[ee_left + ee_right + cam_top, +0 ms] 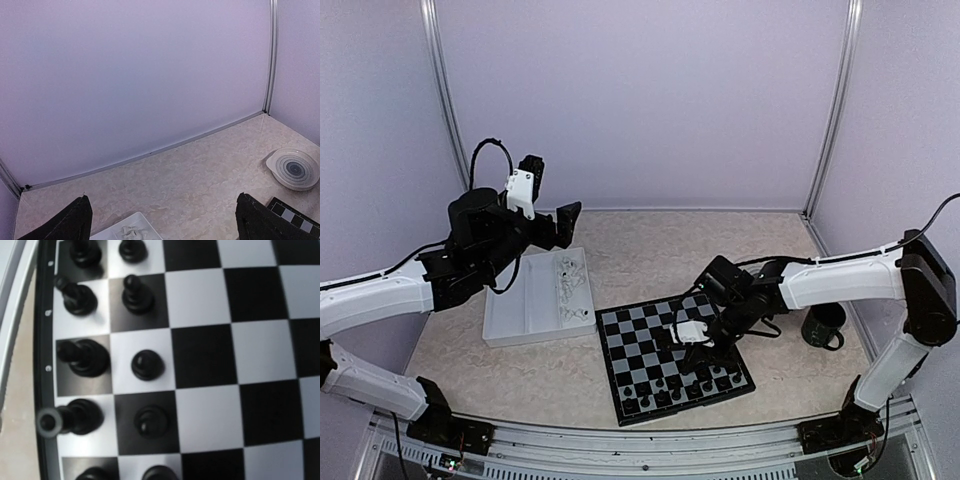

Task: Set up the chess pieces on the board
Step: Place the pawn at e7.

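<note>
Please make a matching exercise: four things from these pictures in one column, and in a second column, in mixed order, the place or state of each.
Things:
1. black pieces
2. white pieces
3. mug
4. left end effector

Places or states:
A. in the tray
B. open, raised
C. on the board
D. on the table, right of the board

Pairs: 1-C, 2-A, 3-D, 4-B.

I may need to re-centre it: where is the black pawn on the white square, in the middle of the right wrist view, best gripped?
By its round head, straight from above. The black pawn stands upright with neighbouring pieces close on three sides, so a sideways approach would probably knock them.
</note>
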{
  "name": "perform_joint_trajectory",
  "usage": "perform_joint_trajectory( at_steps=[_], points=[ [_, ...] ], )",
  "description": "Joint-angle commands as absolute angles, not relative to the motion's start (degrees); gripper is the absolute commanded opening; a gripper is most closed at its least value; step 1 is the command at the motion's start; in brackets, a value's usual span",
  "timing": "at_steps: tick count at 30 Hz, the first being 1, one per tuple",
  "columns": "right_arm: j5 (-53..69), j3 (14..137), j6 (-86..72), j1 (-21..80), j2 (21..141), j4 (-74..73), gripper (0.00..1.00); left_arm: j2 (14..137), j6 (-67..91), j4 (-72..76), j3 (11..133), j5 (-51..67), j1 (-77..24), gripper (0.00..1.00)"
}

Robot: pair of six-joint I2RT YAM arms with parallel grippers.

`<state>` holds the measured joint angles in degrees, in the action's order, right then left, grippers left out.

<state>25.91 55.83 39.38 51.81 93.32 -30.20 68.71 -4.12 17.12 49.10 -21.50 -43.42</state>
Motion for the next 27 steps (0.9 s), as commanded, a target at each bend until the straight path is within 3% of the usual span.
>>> perform_joint_trajectory(
  at_steps=[1, 21, 27],
  points=[
    [26.8, 55.5, 40.2, 52.8, 94.2, -31.0, 0.10, 69.3, -4.7, 18.5, 48.7, -22.1, -43.3, 0.99],
    [25.6, 55.9, 40.2, 53.7, 96.7, -32.6, 0.12, 69.0, -4.6, 18.2, 48.8, -21.6, -43.5, 0.99],
    [24.9, 55.8, 39.8, 53.8, 96.5, -32.3, 0.22, 69.0, -4.6, 18.1, 48.8, -21.6, -43.6, 0.99]
  ],
)
